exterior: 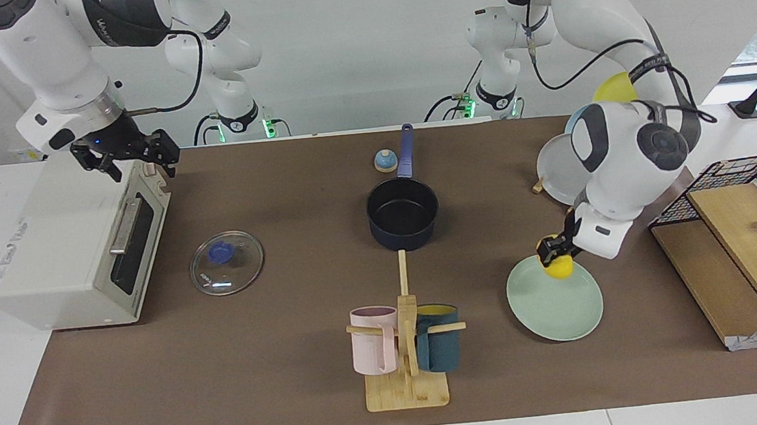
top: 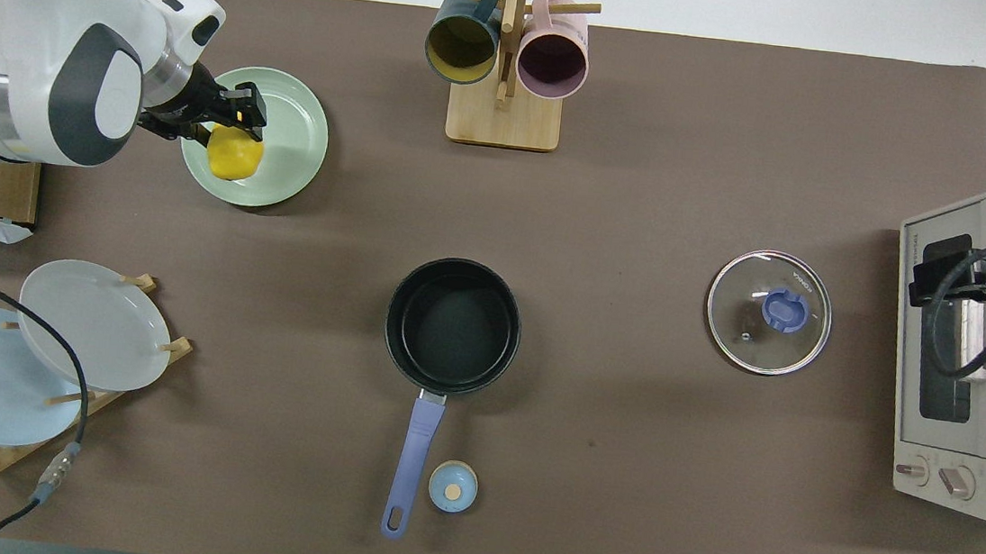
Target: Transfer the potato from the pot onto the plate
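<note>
Left gripper (exterior: 554, 257) grips potato (exterior: 559, 266) over plate (exterior: 554, 298), pot (exterior: 403, 213) empty; potato looks light, smooth, maybe slippery, best pinched across its middle; right gripper (exterior: 129, 155) waits over oven (exterior: 73, 246).

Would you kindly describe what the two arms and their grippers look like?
Both arms have glossy white rounded shells with dark grey round joint caps and black bands bearing white lettering. Black cables loop loosely along each arm. The left gripper and right gripper are black two-finger units; small green lights glow at the arms' bases.
</note>
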Robot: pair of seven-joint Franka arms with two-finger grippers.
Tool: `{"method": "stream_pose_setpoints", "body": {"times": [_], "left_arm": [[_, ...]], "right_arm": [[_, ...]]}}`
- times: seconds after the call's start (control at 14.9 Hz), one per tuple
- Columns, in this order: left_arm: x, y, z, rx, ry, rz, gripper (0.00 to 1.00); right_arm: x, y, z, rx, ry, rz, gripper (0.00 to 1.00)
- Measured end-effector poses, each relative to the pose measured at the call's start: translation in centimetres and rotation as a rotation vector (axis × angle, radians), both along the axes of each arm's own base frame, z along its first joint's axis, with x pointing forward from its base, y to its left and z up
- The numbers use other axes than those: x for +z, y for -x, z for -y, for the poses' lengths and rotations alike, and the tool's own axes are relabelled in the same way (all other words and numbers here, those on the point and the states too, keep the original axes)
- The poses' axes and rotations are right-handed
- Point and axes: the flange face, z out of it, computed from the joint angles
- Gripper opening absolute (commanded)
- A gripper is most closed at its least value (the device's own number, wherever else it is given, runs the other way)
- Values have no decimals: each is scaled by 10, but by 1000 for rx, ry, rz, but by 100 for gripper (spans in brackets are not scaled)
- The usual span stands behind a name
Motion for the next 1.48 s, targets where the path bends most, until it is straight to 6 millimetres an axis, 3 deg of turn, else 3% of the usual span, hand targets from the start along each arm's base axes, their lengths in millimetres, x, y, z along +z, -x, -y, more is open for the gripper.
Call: {"method": "stream_pose_setpoints", "body": {"times": [0.2,0.27,0.34,0.6,0.74,0.94,1.21,1.34,1.48], "left_arm": [[-14,-2,-1,-11,2,17,0],[-16,-2,1,-14,3,21,46],[-18,-1,1,-23,3,21,99],[-12,-2,1,-53,1,36,100],[14,-4,-1,-50,4,74,100],[93,9,-18,-35,8,113,100],[211,68,-51,-18,10,78,100],[252,104,-53,-29,10,37,100],[279,137,-54,-38,8,-6,100]], "right_arm": [[-1,-6,-1,1,-3,-9,100],[0,-6,-3,4,-3,-14,100],[1,-6,-4,7,-2,-16,100],[5,-4,-5,8,-2,-14,100],[4,-3,-4,5,-2,-24,100],[1,0,2,-5,-2,-39,100],[5,3,6,-4,-3,-33,100],[8,5,2,7,-4,-27,100],[10,6,-3,17,-4,-23,100]]}}
